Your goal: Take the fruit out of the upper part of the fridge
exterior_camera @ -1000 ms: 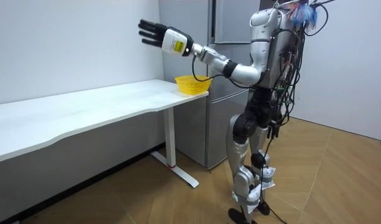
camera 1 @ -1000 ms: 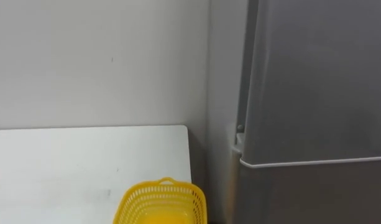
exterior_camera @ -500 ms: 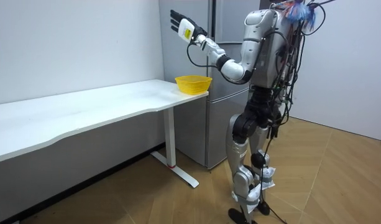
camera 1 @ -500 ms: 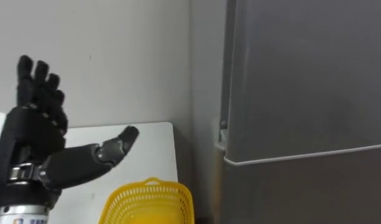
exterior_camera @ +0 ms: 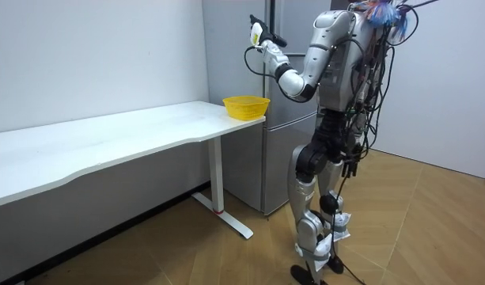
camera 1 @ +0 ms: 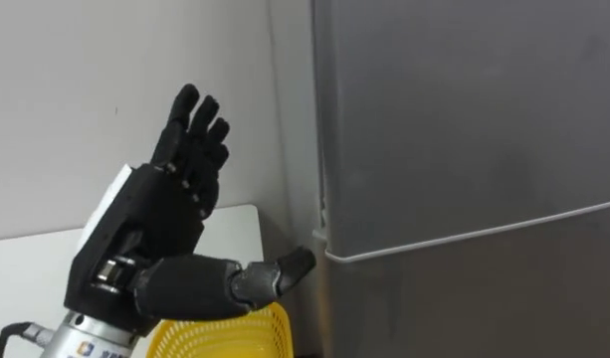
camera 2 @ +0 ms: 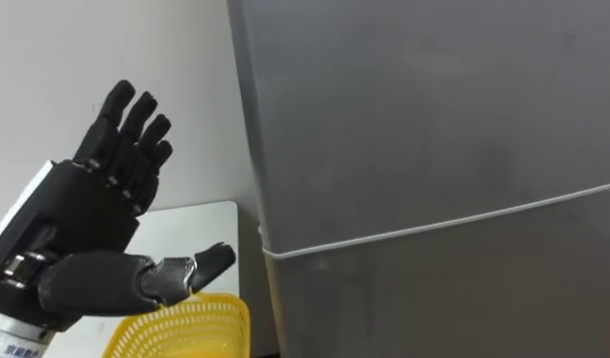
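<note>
- The robot stands facing the grey fridge (exterior_camera: pixel 278 158), close by the end of the white worktop (exterior_camera: pixel 131 131).
- Its left robot hand (camera 1: pixel 155 224) is up to the left of the upper door (camera 2: pixel 434 109), fingers straight and spread, holding nothing.
- The thumb (camera 1: pixel 275 276) points at the door's left edge, near the seam between the two doors; I cannot tell whether it touches.
- Both fridge doors are shut.
- A yellow basket (camera 1: pixel 220 333) sits at the worktop's end, just beside the fridge, below that robot hand.
</note>
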